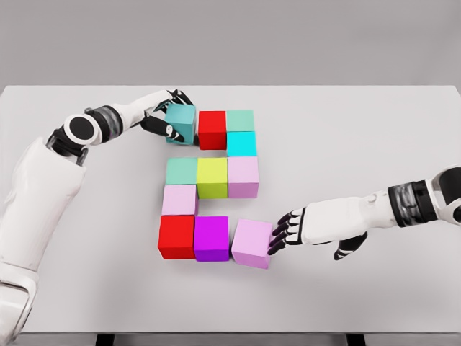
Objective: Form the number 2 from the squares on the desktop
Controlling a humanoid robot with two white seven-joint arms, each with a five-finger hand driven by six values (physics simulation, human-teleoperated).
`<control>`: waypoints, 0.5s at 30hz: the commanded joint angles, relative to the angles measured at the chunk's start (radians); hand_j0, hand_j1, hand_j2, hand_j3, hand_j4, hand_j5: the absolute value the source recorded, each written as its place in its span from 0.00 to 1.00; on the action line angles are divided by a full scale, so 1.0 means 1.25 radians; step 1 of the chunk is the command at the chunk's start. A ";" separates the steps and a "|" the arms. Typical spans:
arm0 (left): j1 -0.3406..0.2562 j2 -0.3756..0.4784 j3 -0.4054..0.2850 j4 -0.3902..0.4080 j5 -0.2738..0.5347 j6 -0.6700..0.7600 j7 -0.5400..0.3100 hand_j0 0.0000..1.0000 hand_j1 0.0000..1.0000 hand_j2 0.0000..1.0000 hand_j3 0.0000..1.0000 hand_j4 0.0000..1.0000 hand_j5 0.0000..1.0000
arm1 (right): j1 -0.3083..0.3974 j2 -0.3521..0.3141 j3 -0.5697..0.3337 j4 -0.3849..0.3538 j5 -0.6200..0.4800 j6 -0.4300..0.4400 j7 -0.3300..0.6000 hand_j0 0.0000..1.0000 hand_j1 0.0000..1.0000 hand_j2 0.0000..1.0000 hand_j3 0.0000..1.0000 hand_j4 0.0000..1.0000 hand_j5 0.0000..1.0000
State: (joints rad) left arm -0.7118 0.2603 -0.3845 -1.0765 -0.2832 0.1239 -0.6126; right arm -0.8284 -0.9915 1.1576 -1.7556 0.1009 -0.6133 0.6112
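On the pale grey worktop (pixel 374 144) the coloured cubes already make nearly the whole figure 2, a little left of the middle. The top row is a dark teal cube (pixel 181 124), a red cube (pixel 212 130) and a light green cube (pixel 240 120), with a cyan cube (pixel 242 143) just under the green one. The middle row is a green cube (pixel 181 171), a yellow-green cube (pixel 212 178) and a lilac cube (pixel 243 176). A pink cube (pixel 179 200) joins it to the bottom row: a second red cube (pixel 176 236), a magenta cube (pixel 211 238) and a light purple cube (pixel 252 244), which sits a little turned.

The left hand (pixel 164 115) has its fingers (pixel 160 129) closed around the dark teal cube, at its left side. The right hand (pixel 317 227) is not holding anything; its fingers (pixel 279 236) are stretched and touch the right face of the light purple cube.

The cubes look stiff, smooth and probably light, so they should slide easily. I think flat opposite faces are the best place to hold, and a soft push on the side can straighten a cube.
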 commanded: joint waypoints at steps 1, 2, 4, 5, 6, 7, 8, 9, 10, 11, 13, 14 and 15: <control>0.000 -0.003 0.002 0.001 0.003 0.000 0.001 0.31 0.31 0.31 0.31 0.31 0.31 | 0.000 0.002 -0.001 0.001 -0.003 0.002 0.000 1.00 1.00 1.00 1.00 1.00 1.00; 0.000 -0.003 0.002 0.001 0.003 0.000 0.001 0.31 0.31 0.31 0.31 0.31 0.31 | 0.000 0.000 -0.002 0.001 -0.002 0.002 0.000 1.00 1.00 1.00 1.00 1.00 1.00; 0.000 -0.002 0.002 0.002 0.003 0.000 0.001 0.32 0.32 0.32 0.32 0.32 0.32 | 0.000 0.002 -0.003 0.001 0.002 0.002 0.000 1.00 1.00 1.00 1.00 1.00 1.00; 0.000 -0.003 0.002 0.002 0.003 0.000 0.001 0.32 0.32 0.32 0.32 0.32 0.32 | 0.000 0.000 -0.003 0.001 0.000 0.002 0.000 1.00 1.00 1.00 1.00 1.00 1.00; 0.000 -0.003 0.002 0.002 0.003 0.000 0.001 0.32 0.32 0.32 0.32 0.32 0.32 | 0.000 0.000 -0.003 0.001 0.002 0.002 0.000 1.00 1.00 1.00 1.00 1.00 1.00; 0.000 -0.002 0.002 0.002 0.003 0.000 0.001 0.32 0.32 0.32 0.32 0.32 0.32 | 0.000 0.000 -0.003 0.001 0.002 0.002 0.000 1.00 1.00 1.00 1.00 1.00 1.00; -0.001 -0.002 0.002 0.003 0.003 0.000 0.001 0.32 0.32 0.32 0.32 0.32 0.32 | 0.000 0.000 -0.004 0.001 0.002 0.002 0.000 1.00 1.00 1.00 1.00 1.00 1.00; -0.001 -0.002 0.002 0.003 0.003 0.001 0.001 0.32 0.32 0.32 0.32 0.32 0.32 | -0.001 0.000 -0.004 0.001 0.002 0.002 0.000 1.00 1.00 1.00 1.00 1.00 1.00; -0.001 -0.002 0.002 0.003 0.002 0.001 0.001 0.32 0.32 0.32 0.32 0.32 0.32 | 0.000 0.000 -0.007 0.001 0.002 0.002 0.000 1.00 1.00 1.00 1.00 1.00 1.00; -0.001 -0.003 0.004 0.003 0.001 0.001 0.001 0.32 0.32 0.32 0.32 0.32 0.32 | 0.000 0.000 -0.014 0.002 0.003 0.002 0.000 1.00 1.00 1.00 1.00 1.00 1.00; -0.002 -0.003 0.006 0.014 0.001 0.001 0.001 0.32 0.32 0.32 0.32 0.32 0.32 | 0.000 0.000 -0.014 0.002 0.003 0.002 0.000 1.00 1.00 1.00 1.00 1.00 1.00; -0.007 -0.003 0.006 0.021 0.001 0.000 0.001 0.32 0.32 0.32 0.32 0.32 0.32 | 0.000 0.000 -0.016 0.003 0.003 0.002 0.000 1.00 1.00 1.00 1.00 1.00 1.00; -0.009 -0.003 0.006 0.025 0.002 -0.001 0.001 0.32 0.32 0.32 0.32 0.32 0.32 | 0.000 0.000 -0.016 0.003 0.004 0.002 0.000 1.00 1.00 1.00 1.00 1.00 1.00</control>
State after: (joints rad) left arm -0.7225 0.2562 -0.3790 -1.0552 -0.2858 0.1242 -0.6124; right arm -0.8284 -0.9902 1.1414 -1.7525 0.1106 -0.6133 0.6112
